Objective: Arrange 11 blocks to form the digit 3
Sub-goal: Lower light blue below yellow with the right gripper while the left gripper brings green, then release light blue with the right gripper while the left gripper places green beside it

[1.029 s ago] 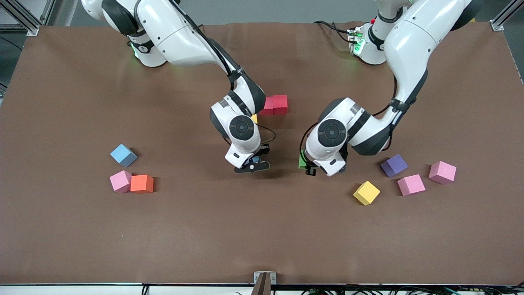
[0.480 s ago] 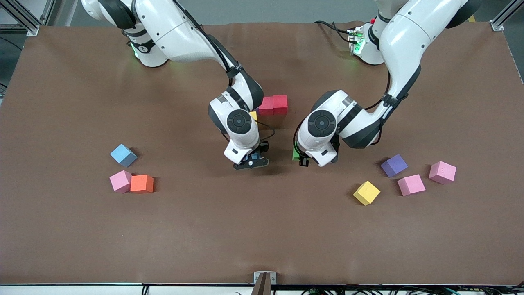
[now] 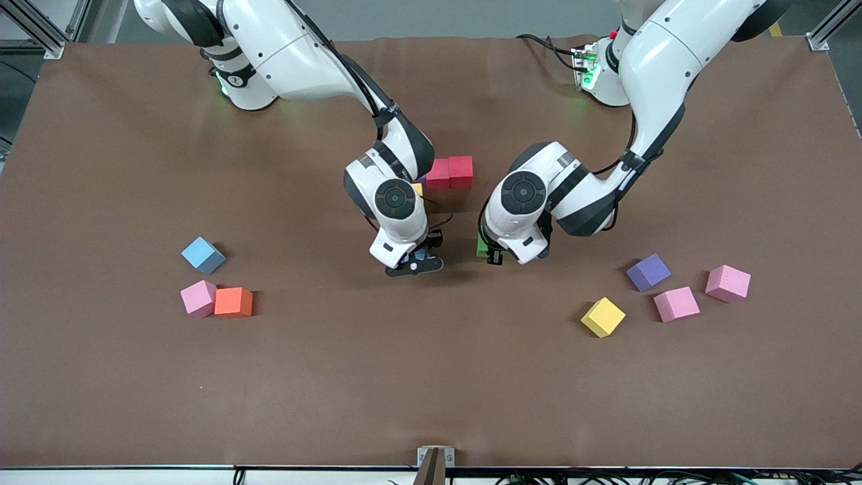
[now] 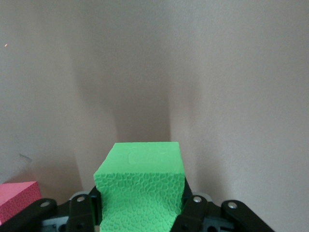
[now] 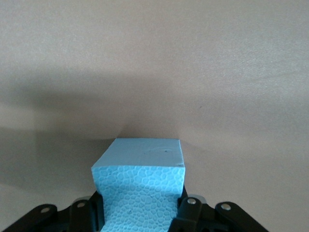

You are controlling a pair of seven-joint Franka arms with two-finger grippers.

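My right gripper (image 3: 415, 263) is shut on a light blue block (image 5: 140, 179) and hangs over bare table near the middle. My left gripper (image 3: 490, 252) is shut on a green block (image 4: 140, 188), whose edge (image 3: 482, 244) shows under the wrist. Of the digit 3, two touching red blocks (image 3: 460, 170) show just past both wrists. A sliver of a yellow block (image 3: 418, 189) beside them is mostly hidden by the right arm. A reddish block corner (image 4: 17, 198) sits at the edge of the left wrist view.
Toward the right arm's end lie a light blue block (image 3: 202, 255), a pink block (image 3: 198, 298) and an orange block (image 3: 233, 302). Toward the left arm's end lie a yellow block (image 3: 603, 316), a purple block (image 3: 648, 271) and two pink blocks (image 3: 676, 304), (image 3: 727, 283).
The left gripper has carried its block toward the red blocks. The left one with the green block moved more; the right one shifted only slightly. The loose blocks stayed put.
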